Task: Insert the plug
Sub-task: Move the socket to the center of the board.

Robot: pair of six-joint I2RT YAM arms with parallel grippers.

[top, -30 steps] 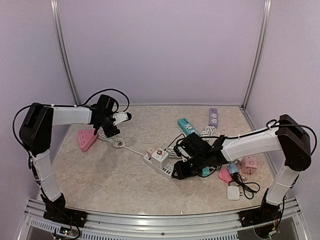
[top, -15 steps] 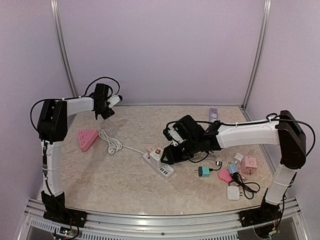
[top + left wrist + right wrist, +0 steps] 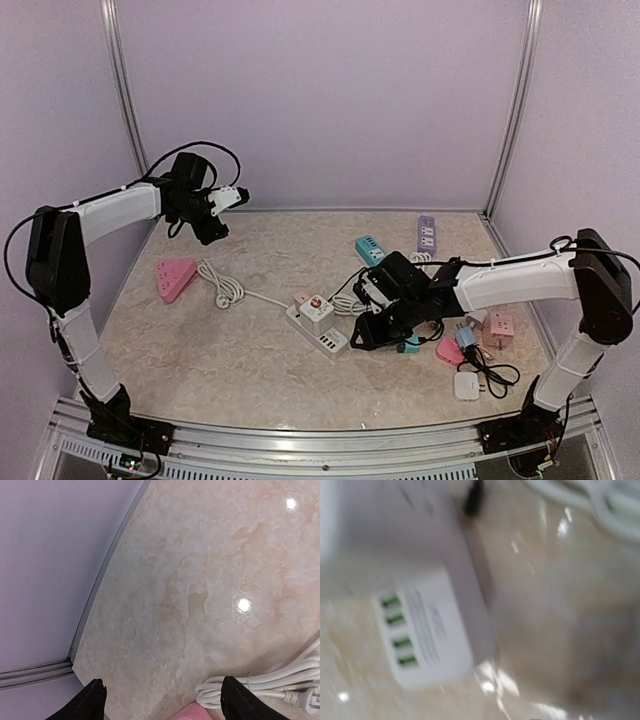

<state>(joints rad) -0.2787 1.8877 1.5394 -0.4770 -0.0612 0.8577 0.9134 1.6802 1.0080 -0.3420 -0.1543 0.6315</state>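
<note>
White power strip (image 3: 318, 328) with green ports (image 3: 399, 630), pink triangular adapter (image 3: 175, 278), beige marbled tabletop (image 3: 200, 350), lilac walls (image 3: 320, 100)

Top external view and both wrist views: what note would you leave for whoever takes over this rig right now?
Left gripper: open, empty, up high near the back left corner.
Right gripper: low at the near end of the white power strip; its fingers do not show, so the grip cannot be told.
A white adapter stands in the strip; a teal plug lies loose on the table beside that gripper.
Done: no insertion confirmed. Left: pick the plug, push it into a free socket.
</note>
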